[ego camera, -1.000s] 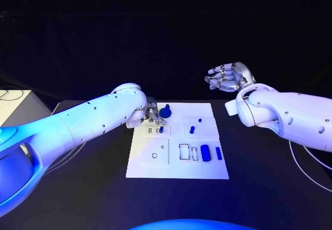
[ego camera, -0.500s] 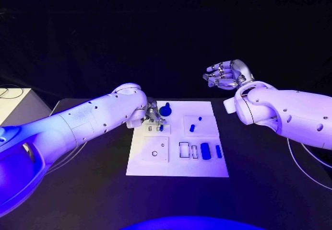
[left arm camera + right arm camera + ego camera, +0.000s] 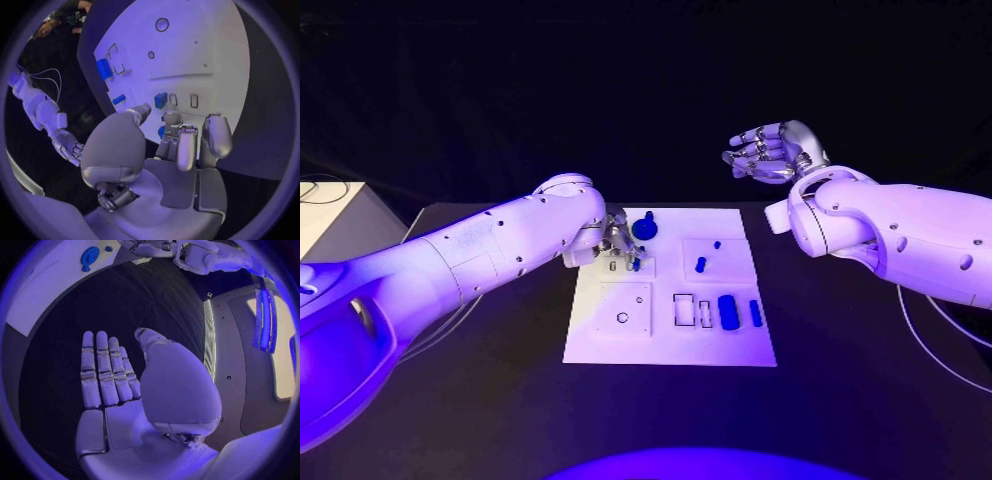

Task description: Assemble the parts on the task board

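Note:
The white task board (image 3: 671, 335) lies in the middle of the black table. My left hand (image 3: 615, 245) hovers low over its far left corner with fingers apart, gripping nothing that I can see. Its fingertips (image 3: 186, 150) hang beside a small blue part (image 3: 160, 100) standing next to two narrow slots. A round blue part (image 3: 645, 229) sits just beyond the hand. More blue parts (image 3: 727, 311) lie on the board's right half. My right hand (image 3: 769, 155) is raised high beyond the far right corner, and its flat palm (image 3: 112, 390) holds nothing.
A pale box (image 3: 329, 215) stands at the table's left edge. The board has a ring recess (image 3: 622, 318) and a rectangular recess (image 3: 684, 311). Thin cables (image 3: 935, 340) trail along the table's right side.
My right hand has drifted slightly to the left while staying raised. My left hand has moved slightly down, and the parts have not visibly moved.

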You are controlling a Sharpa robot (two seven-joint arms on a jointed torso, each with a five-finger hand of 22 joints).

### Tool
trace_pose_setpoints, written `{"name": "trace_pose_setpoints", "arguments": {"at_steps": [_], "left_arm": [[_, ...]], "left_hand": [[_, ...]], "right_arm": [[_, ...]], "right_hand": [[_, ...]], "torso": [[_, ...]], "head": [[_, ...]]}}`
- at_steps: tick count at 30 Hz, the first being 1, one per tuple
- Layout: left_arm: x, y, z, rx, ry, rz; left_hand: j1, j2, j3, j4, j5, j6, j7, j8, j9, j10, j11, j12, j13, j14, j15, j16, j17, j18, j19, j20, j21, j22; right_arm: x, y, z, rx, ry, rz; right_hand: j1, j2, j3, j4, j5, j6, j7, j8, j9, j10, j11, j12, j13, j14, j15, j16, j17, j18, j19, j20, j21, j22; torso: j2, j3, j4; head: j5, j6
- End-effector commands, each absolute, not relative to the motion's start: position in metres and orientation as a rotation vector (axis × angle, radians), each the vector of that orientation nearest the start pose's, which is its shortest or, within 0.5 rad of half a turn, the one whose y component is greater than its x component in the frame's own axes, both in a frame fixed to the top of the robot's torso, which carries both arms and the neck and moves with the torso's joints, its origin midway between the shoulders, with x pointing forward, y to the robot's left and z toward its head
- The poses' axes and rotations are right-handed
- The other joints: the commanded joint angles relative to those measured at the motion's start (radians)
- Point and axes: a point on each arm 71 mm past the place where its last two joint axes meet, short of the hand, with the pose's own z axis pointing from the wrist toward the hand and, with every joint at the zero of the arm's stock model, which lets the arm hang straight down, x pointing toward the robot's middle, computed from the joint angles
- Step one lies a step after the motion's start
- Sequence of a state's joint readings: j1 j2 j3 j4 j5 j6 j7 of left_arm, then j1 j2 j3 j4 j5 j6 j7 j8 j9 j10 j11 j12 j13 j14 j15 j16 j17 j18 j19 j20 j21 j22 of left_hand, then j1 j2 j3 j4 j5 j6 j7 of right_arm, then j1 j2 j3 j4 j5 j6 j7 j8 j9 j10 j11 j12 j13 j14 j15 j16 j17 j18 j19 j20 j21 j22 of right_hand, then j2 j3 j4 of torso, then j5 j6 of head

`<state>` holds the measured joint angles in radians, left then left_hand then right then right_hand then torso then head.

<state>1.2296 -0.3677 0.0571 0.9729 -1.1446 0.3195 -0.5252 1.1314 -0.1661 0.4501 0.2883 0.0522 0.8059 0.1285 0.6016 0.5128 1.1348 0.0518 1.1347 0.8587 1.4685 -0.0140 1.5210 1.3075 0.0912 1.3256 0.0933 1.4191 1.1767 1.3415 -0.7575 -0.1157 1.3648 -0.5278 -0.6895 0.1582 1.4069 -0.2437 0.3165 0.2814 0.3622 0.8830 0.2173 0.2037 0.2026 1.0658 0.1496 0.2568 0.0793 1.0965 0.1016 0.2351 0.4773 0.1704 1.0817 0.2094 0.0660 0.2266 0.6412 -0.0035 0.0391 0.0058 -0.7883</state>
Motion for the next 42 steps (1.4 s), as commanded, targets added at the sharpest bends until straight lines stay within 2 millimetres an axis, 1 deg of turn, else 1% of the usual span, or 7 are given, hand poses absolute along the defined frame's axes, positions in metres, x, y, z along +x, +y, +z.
{"name": "trace_pose_setpoints", "arguments": {"at_steps": [1, 13, 17, 23, 30, 38, 42], "left_arm": [[0.5638, 0.1216, -0.2198, -0.126, 2.386, -0.355], [0.5635, 0.1207, -0.2249, -0.140, 2.400, -0.365], [0.5631, 0.1194, -0.2256, -0.143, 2.401, -0.372], [0.5630, 0.1184, -0.2261, -0.153, 2.398, -0.381], [0.5629, 0.1176, -0.2263, -0.153, 2.402, -0.386], [0.5630, 0.1162, -0.2263, -0.155, 2.401, -0.394], [0.5633, 0.1164, -0.2264, -0.159, 2.400, -0.395]], "left_hand": [[0.004, -0.009, 0.005, -0.001, -0.001, 0.004, -0.003, 0.007, 0.001, -0.007, -0.001, -0.001, -0.002, 0.052, 0.005, 0.000, 0.153, -0.008, -0.006, 0.002, -0.004, 0.001], [0.011, -0.010, 0.015, -0.002, -0.001, 0.001, -0.003, 0.009, 0.007, -0.013, -0.001, -0.005, -0.009, 0.052, 0.005, 0.000, 0.154, -0.007, -0.008, 0.002, -0.005, -0.001], [0.013, -0.010, 0.019, -0.003, -0.001, 0.000, -0.003, 0.009, 0.009, -0.015, -0.001, -0.006, -0.011, 0.051, 0.005, 0.000, 0.154, -0.007, -0.009, 0.002, -0.005, -0.001], [0.013, -0.011, 0.020, -0.003, -0.001, 0.000, -0.003, 0.010, 0.009, -0.018, -0.001, -0.008, -0.015, 0.051, 0.005, -0.001, 0.153, -0.007, -0.010, 0.002, -0.006, -0.004], [0.017, -0.010, 0.027, -0.003, -0.001, -0.001, -0.003, 0.011, 0.013, -0.020, -0.001, -0.009, -0.017, 0.051, 0.005, -0.001, 0.153, -0.006, -0.012, 0.002, -0.007, -0.005], [0.038, -0.008, 0.059, -0.010, -0.001, -0.008, -0.003, 0.016, 0.027, -0.028, -0.001, -0.012, -0.023, 0.049, 0.005, -0.001, 0.152, -0.006, -0.014, 0.002, -0.007, -0.005], [0.044, -0.006, 0.070, -0.011, -0.001, -0.009, -0.003, 0.017, 0.031, -0.030, -0.001, -0.014, -0.027, 0.049, 0.005, -0.001, 0.151, -0.006, -0.014, 0.002, -0.006, -0.004]], "right_arm": [[0.5358, -0.2284, -0.1348, 0.673, 1.310, 0.953], [0.5361, -0.2278, -0.1352, 0.680, 1.312, 0.947], [0.5362, -0.2274, -0.1353, 0.681, 1.312, 0.947], [0.5365, -0.2273, -0.1355, 0.684, 1.313, 0.944], [0.5368, -0.2259, -0.1358, 0.685, 1.317, 0.943], [0.5371, -0.2244, -0.1362, 0.685, 1.323, 0.943], [0.5372, -0.2237, -0.1364, 0.685, 1.326, 0.944]], "right_hand": [[-0.004, 0.005, 0.002, -0.001, 0.004, 0.002, 0.006, -0.004, -0.001, 0.000, 0.005, -0.005, -0.002, -0.004, 0.000, -0.003, -0.002, 0.013, -0.008, 0.002, -0.003, -0.001], [-0.005, 0.006, 0.003, 0.000, 0.004, 0.002, 0.007, -0.005, -0.002, 0.000, 0.005, -0.006, -0.004, -0.003, 0.001, -0.006, -0.004, 0.013, -0.009, 0.003, -0.002, -0.004], [-0.005, 0.006, 0.003, 0.000, 0.004, 0.002, 0.007, -0.005, -0.002, 0.000, 0.005, -0.006, -0.004, -0.003, 0.001, -0.006, -0.004, 0.013, -0.009, 0.003, -0.002, -0.004], [-0.005, 0.007, 0.004, 0.000, 0.004, 0.002, 0.007, -0.005, -0.002, 0.000, 0.005, -0.006, -0.006, -0.003, 0.001, -0.008, -0.006, 0.013, -0.010, 0.003, -0.002, -0.007], [-0.005, 0.007, 0.004, 0.000, 0.004, 0.002, 0.007, -0.005, -0.002, 0.000, 0.005, -0.006, -0.006, -0.003, 0.001, -0.009, -0.007, 0.014, -0.010, 0.003, -0.002, -0.008], [-0.005, 0.007, 0.004, -0.001, 0.004, 0.003, 0.007, -0.005, -0.002, 0.001, 0.005, -0.007, -0.007, -0.003, 0.001, -0.010, -0.008, 0.014, -0.010, 0.004, -0.002, -0.008], [-0.005, 0.007, 0.004, -0.001, 0.004, 0.003, 0.007, -0.005, -0.002, 0.001, 0.005, -0.007, -0.007, -0.003, 0.001, -0.010, -0.008, 0.014, -0.010, 0.004, -0.002, -0.008]], "torso": [[-0.001, 0.0011, 0.0004], [-0.001, 0.0019, 0.0020], [-0.002, 0.0027, 0.0016], [-0.003, 0.0022, 0.0023], [-0.003, 0.0031, 0.0021], [-0.004, 0.0024, 0.0039], [-0.004, 0.0029, 0.0037]], "head": [[-0.001, -0.003], [0.000, -0.011], [0.004, -0.015], [0.002, -0.017], [0.000, -0.018], [-0.002, -0.022], [-0.003, -0.024]]}}
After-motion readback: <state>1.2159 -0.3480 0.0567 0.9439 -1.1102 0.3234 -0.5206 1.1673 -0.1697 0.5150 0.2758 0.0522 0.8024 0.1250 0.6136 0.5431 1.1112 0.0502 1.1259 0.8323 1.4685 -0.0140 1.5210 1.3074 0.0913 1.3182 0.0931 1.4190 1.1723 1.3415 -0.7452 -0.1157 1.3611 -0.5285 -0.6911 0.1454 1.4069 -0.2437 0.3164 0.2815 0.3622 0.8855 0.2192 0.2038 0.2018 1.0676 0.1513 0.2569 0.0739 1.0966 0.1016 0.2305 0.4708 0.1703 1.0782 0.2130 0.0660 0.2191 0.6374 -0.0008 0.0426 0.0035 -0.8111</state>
